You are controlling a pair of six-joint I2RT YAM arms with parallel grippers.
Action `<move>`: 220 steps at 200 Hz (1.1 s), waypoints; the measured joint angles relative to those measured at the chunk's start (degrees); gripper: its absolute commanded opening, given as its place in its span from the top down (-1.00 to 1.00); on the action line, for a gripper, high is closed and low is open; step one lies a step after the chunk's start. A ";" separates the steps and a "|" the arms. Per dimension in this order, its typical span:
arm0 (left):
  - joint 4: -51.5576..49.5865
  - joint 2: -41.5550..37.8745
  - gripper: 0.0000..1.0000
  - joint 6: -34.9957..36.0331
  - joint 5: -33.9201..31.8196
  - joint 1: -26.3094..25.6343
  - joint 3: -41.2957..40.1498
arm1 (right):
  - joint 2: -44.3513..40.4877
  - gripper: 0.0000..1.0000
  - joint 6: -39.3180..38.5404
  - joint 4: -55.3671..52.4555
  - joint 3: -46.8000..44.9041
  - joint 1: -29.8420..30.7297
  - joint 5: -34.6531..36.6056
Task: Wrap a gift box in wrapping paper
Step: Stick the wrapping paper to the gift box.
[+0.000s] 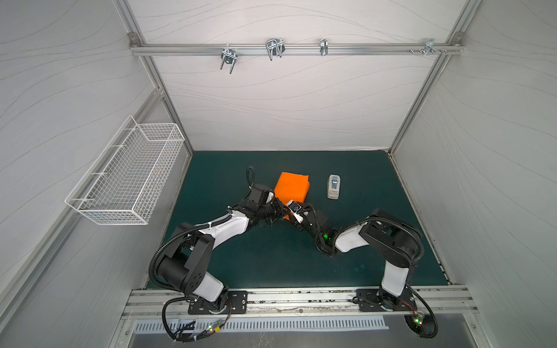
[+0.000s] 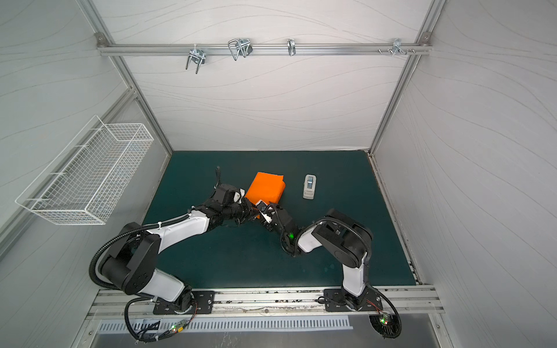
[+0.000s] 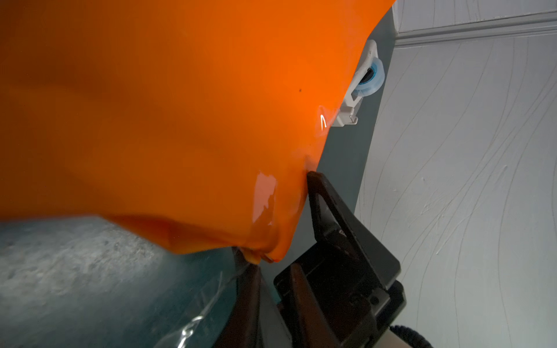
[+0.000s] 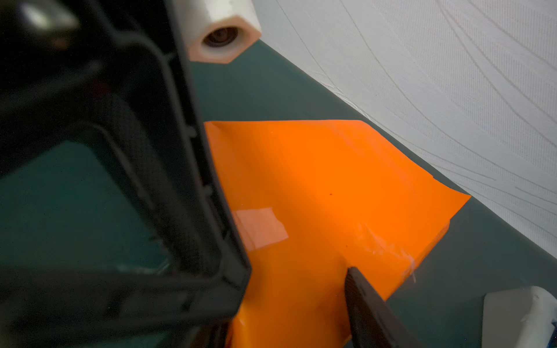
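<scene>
Green mat (image 1: 271,265): the wrapping paper (image 1: 291,186) lay near its middle as a folded orange parcel. The gift box was hidden, presumably inside.

We judged that a sideways tug could slide the parcel toward the tape dispenser (image 1: 333,186) near it. Both claws crowded the parcel's end nearest the arm bases, so a collision looked possible.

Left gripper (image 3: 275,214): jaws on either side of the bunched paper end, both touching it. We could not tell whether they truly pinched.

Right gripper (image 1: 294,210): jaws spread, one fingertip (image 4: 358,289) resting on the paper.

Pulling against that press might tear the sheet or lift the tape patch (image 4: 259,229). A loose clear strip (image 3: 193,322) by the left finger might stick to it.
</scene>
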 measured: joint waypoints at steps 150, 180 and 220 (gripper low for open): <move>14.36 3.56 0.64 -1.75 3.06 1.60 -4.48 | 0.00 -0.18 0.02 -0.02 0.00 -0.26 -0.44; 15.67 3.43 0.63 -1.27 3.56 1.84 -5.16 | 0.00 -0.17 0.02 0.00 0.00 -0.44 -0.76; 17.42 3.43 0.64 -0.66 3.98 2.01 -6.12 | 0.00 -0.17 0.09 0.00 0.00 -0.52 -1.01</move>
